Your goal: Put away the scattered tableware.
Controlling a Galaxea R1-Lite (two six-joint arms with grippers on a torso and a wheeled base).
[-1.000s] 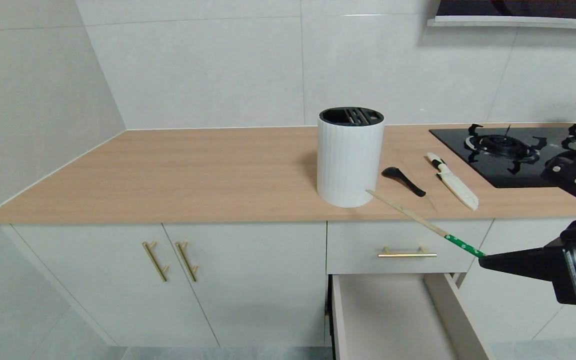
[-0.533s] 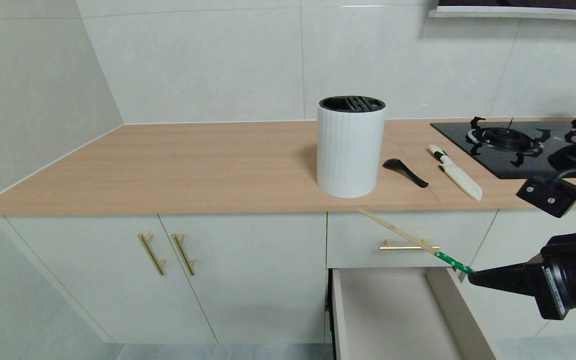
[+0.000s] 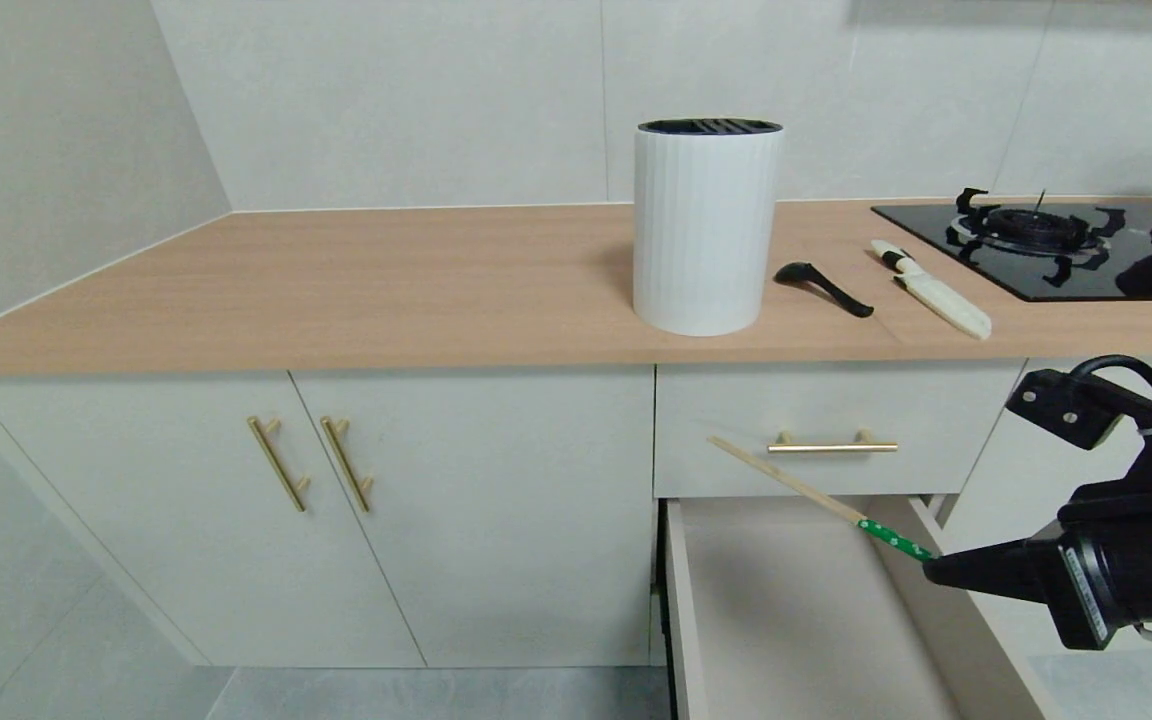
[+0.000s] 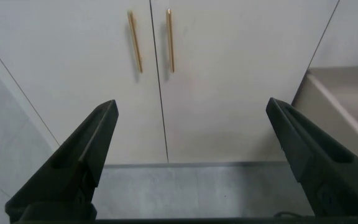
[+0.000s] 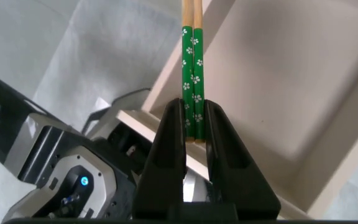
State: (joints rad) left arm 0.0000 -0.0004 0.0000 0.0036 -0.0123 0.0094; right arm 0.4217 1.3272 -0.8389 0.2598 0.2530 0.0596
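head: right claw point(image 3: 928, 572) pinches 2 chopsticks point(image 3: 798, 486) by green ends above open drawer point(image 3: 796, 630); spoon point(image 3: 824, 286), knife point(image 3: 933, 302) lie on surface point(image 3: 386, 290) | left wrist: left claw point(image 4: 191, 155) spread, empty | right wrist: pair sits parallel over drawer; best to level it, lower inside, then let go gently.
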